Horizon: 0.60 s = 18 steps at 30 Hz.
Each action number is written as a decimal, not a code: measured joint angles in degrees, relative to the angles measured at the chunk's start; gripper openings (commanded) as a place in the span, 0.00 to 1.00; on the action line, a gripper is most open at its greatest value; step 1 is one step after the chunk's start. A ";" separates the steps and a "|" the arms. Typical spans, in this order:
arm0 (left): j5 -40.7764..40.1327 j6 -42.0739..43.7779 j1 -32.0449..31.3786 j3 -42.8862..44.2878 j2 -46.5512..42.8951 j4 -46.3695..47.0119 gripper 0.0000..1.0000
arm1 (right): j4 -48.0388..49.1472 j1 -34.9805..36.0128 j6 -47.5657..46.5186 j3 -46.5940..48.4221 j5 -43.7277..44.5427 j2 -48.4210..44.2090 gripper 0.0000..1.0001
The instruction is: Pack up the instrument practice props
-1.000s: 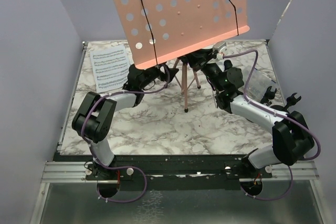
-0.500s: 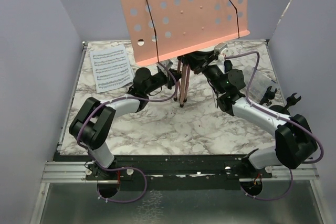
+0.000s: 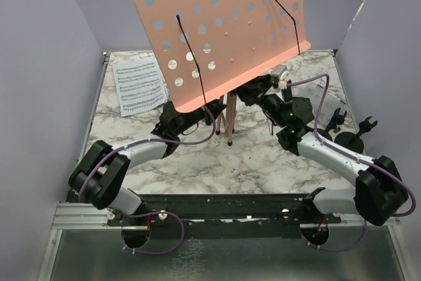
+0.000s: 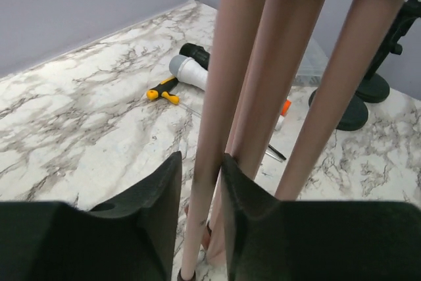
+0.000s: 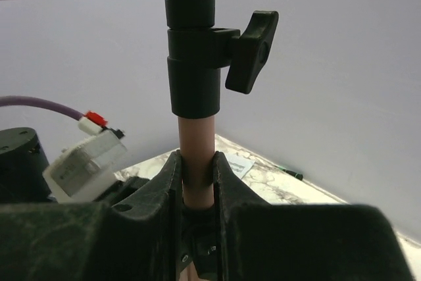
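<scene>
The pink music rest's perforated board (image 3: 223, 31) stands tilted, its left side lower, over the table's middle. Its legs (image 3: 229, 120) hang folded close together. My left gripper (image 4: 201, 162) is open a little around one pink leg (image 4: 217, 97): the right finger touches it and a thin gap shows on the left. My right gripper (image 5: 196, 159) is shut on the pink post (image 5: 196, 143) just under the black clamp knob (image 5: 253, 51). White sheet music (image 3: 138, 85) lies at the back left. A white microphone (image 4: 187, 70) and a black microphone (image 4: 195, 52) lie beyond the legs. Two round-based holders (image 4: 345, 113) (image 4: 373, 87) stand at the right.
A yellow-and-black screwdriver (image 4: 163, 90) lies by the microphones. A red-handled one (image 4: 285, 106) lies behind the legs, next to a clear plastic box (image 4: 312, 64). Purple walls close the table (image 3: 197, 162) on three sides.
The tripod legs went from spread to folded together. The left gripper closed in around a leg. The stand shifted nearer and its board tipped down to the left.
</scene>
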 measured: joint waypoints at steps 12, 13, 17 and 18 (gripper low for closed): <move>-5.81 -2.29 0.15 -8.61 -19.08 0.94 0.75 | -0.02 -0.52 -0.39 -2.86 -0.13 -3.06 0.00; -5.70 -2.47 0.15 -8.35 -19.80 0.52 0.76 | 0.02 -0.52 -0.37 -2.91 -0.13 -3.06 0.00; -4.24 -3.17 0.15 -5.14 -19.02 -0.63 0.78 | 0.13 -0.52 -0.28 -2.95 -0.15 -3.06 0.00; -4.00 -3.32 0.15 -4.33 -18.69 -0.72 0.78 | 0.13 -0.52 -0.26 -2.95 -0.15 -3.06 0.00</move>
